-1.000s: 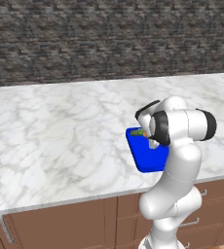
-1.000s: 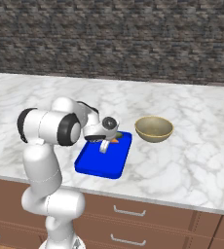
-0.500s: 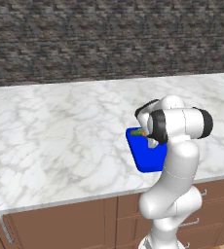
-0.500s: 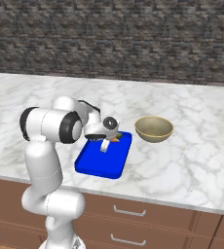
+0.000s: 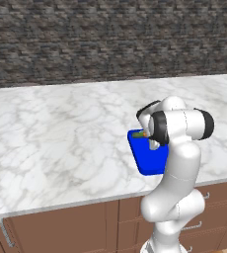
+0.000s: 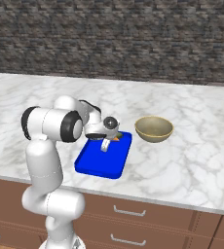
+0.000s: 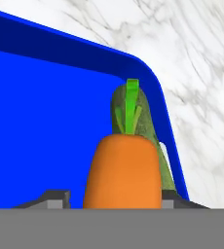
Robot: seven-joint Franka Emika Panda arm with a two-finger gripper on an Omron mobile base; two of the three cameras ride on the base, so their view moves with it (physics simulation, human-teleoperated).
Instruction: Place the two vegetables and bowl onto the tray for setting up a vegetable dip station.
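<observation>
The bright blue tray [image 6: 102,160] lies near the counter's front edge, also seen from the left [image 5: 147,160]. My gripper [image 6: 105,145] hangs low over its far end. In the hand view the orange carrot [image 7: 123,170] with its green top rests on the tray floor [image 7: 46,121], between my fingertips [image 7: 55,197]. A strip of blue shows between the left tip and the carrot, so my gripper [image 7: 115,197] stands open. The dark green cucumber [image 7: 150,126] lies just behind the carrot, against the tray's rim. The tan bowl [image 6: 154,129] sits on the counter right of the tray.
White marble counter [image 5: 61,133] stretches wide to the left of the tray, backed by a dark stone wall [image 5: 110,39]. Brown drawers [image 6: 133,214] run below the front edge. My own arm hides part of the tray in the left base view.
The jaws have spread apart from the carrot, which now lies on the tray. The arm has hardly shifted.
</observation>
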